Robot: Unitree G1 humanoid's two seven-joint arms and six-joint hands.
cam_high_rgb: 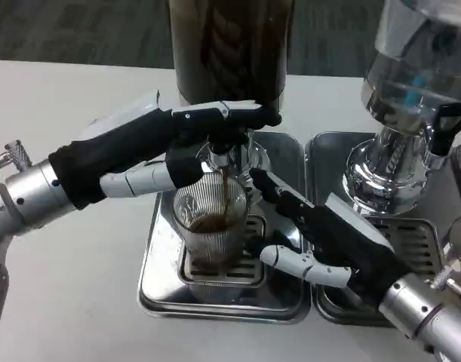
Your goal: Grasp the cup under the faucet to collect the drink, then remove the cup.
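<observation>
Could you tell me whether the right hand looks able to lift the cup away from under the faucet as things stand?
Not yet: the right hand is still open beside the ribbed cup, though the drip tray in front looks free; the left hand sits higher, on the faucet.

Silver forearms, black cuffs; each hand (151,143) (332,241) white-backed with black-and-white fingers.

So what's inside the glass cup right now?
A little dark drink sits at the bottom of the ribbed glass cup, with a thin dark stream falling in from the faucet. The right hand is open just right of the cup.
</observation>
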